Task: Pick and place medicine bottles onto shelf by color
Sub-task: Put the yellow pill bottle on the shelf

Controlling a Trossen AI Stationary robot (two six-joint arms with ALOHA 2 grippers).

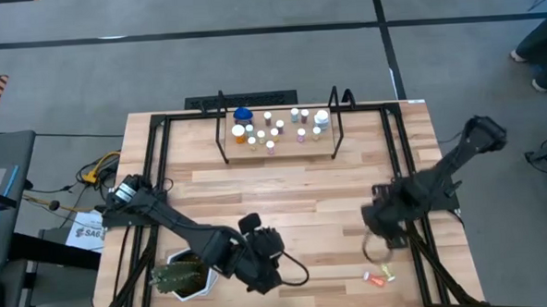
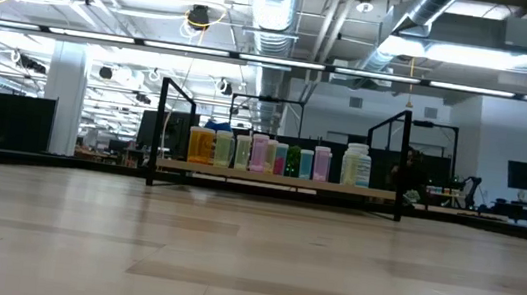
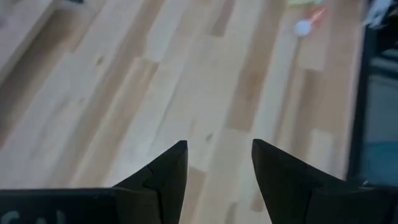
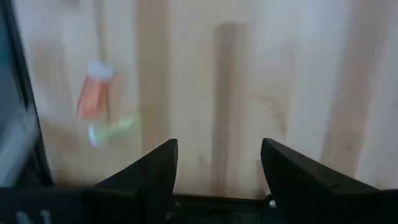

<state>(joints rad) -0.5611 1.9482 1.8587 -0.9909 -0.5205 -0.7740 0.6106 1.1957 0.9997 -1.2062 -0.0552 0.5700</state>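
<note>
The shelf stands at the table's far edge and bears several medicine bottles, orange, pink, yellow and white, one with a blue lid; in the low view they stand in a row. Two small bottles, one orange and one pale, lie on the table near its front right; they also show in the right wrist view. My right gripper is open and empty above the table, just behind them. My left gripper is open and empty near the front edge.
A green spiky plant in a white pot stands at the front left, beside my left arm. Black frame rods run along the table's left and right sides. Bare wood lies between the shelf and the arms.
</note>
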